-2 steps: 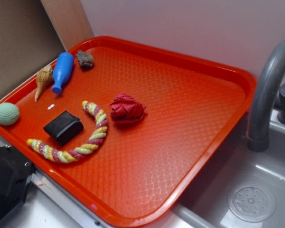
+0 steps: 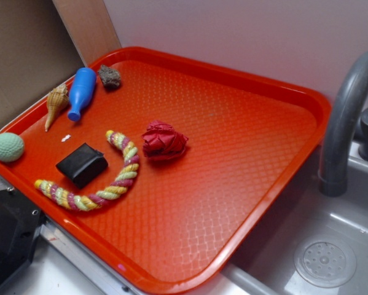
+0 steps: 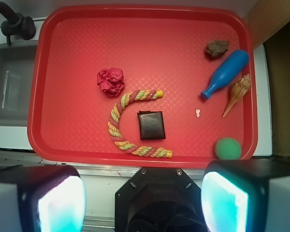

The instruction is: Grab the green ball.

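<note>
Along the bottom edge of the wrist view we see our claw (image 3: 144, 203) spread wide, its two lit pads at lower left and lower right with nothing between them. It hangs well above the red tray (image 3: 140, 14), so we judge the reach toward the target has hardly begun.

We find the green ball (image 3: 228, 148) in the lower right of the wrist view, tucked into the tray's corner; in the exterior view the same ball (image 2: 7, 147) sits at the far left, against the tray's rim. It is a small pale mint sphere with a dimpled skin like a golf ball, a little smaller than the black block (image 3: 151, 124) nearby. A blue bottle (image 3: 225, 73) and a seashell (image 3: 237, 93) lie further up the same side, apart from it.

Next, we think, the claw must shift toward that corner, centre over the ball and descend with its pads either side. The rim crowds one side, so we would set the jaws along the rim. A round ball may roll if nudged off-centre.
</note>
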Robot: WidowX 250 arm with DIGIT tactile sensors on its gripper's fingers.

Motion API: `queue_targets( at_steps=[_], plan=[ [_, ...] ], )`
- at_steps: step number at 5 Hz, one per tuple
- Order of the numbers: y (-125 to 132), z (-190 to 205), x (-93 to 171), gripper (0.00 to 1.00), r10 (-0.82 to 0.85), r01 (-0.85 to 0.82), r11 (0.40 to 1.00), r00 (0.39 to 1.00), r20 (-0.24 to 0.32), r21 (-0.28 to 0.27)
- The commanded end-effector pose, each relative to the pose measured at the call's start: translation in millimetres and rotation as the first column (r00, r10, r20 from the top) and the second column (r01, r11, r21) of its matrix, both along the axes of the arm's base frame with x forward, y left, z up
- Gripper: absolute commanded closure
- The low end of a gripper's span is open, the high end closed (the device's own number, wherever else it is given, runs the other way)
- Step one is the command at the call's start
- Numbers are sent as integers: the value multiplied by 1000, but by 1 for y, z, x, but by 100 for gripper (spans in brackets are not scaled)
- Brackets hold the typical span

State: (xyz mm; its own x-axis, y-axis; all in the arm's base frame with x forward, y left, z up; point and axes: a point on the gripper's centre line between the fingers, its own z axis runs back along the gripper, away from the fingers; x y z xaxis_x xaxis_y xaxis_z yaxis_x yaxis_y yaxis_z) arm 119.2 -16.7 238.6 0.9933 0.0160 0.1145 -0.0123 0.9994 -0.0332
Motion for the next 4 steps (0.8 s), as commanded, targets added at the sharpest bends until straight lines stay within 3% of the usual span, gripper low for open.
queue_targets(
  at_steps=[1, 2, 3, 4],
  plan=[
    [95, -96, 40, 0, -33, 33, 997, 999, 4, 74],
    [138, -142, 23, 0, 47, -41, 995, 997, -61, 94],
    [145, -171, 5, 0, 60, -51, 994, 993, -98, 100],
    [136, -189, -11, 0, 4, 6, 998, 989, -145, 69]
  ],
)
